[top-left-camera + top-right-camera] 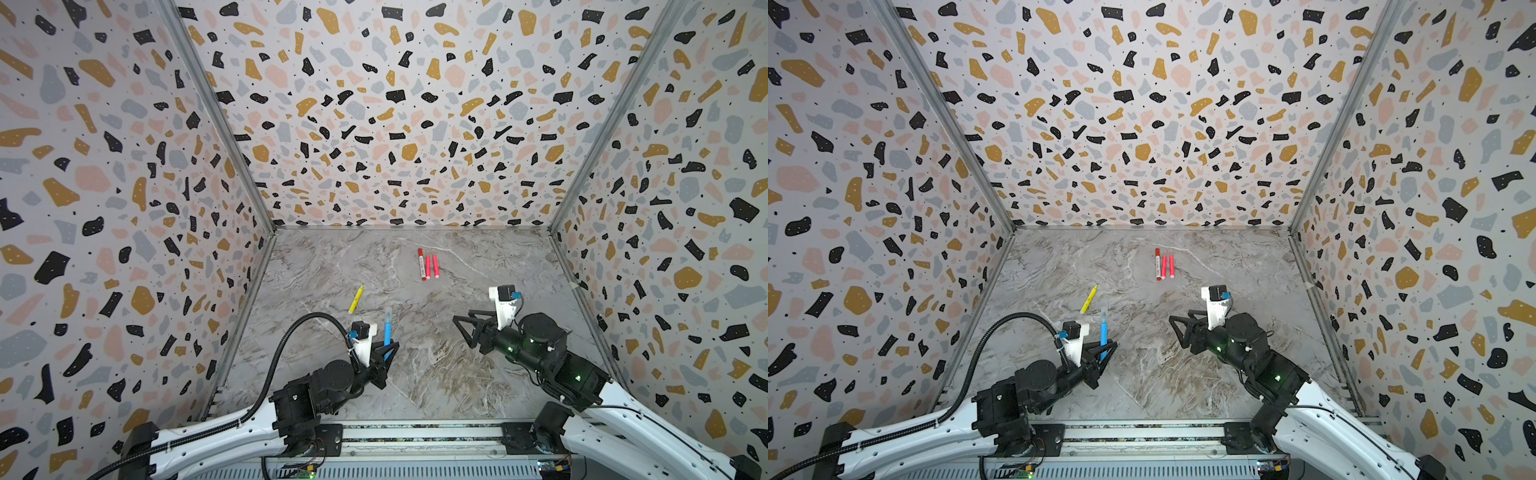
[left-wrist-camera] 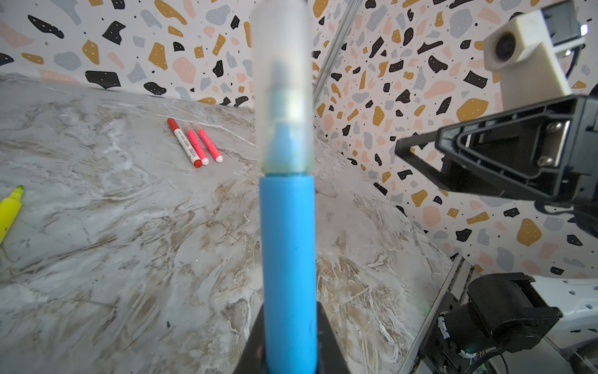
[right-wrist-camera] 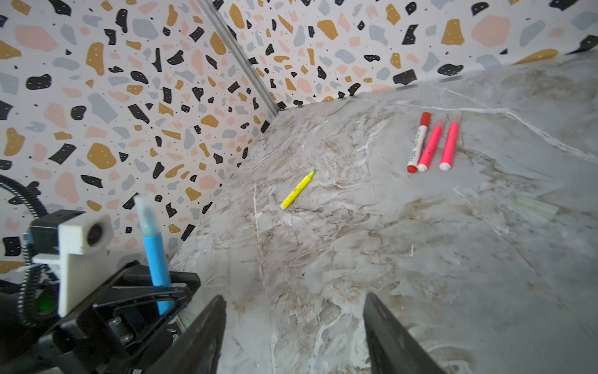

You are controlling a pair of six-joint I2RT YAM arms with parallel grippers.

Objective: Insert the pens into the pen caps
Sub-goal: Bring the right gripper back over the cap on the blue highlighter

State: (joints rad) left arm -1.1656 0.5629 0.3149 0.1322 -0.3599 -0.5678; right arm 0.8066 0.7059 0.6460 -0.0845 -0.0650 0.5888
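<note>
Marble-patterned tabletop (image 1: 436,374) carries four pens; a fifth is held above it. The left gripper (image 1: 388,348) is positioned over the near left part of the surface, and its jaws are clamped on the lower barrel of the blue pen (image 1: 387,330). The right gripper (image 1: 465,332) is positioned over the near right part. In the right wrist view its jaws are seen spread apart with nothing between them.

The white-bodied marker with red ends (image 1: 422,264) is laid near the middle of the far edge. One pinkish-red pen (image 1: 428,267) is laid just beside it on the right, and a second pinkish-red pen (image 1: 435,266) beside that, all three roughly parallel.

The blue pen is held roughly upright, and its tip is covered by a translucent cap (image 2: 281,97). The yellow pen (image 1: 355,299) is laid toward the left edge, uncapped, with its greenish tip pointed at the far edge.

A pale translucent tube (image 3: 535,207) is faintly seen lying on the surface in the right wrist view; whether it is a cap cannot be told.
</note>
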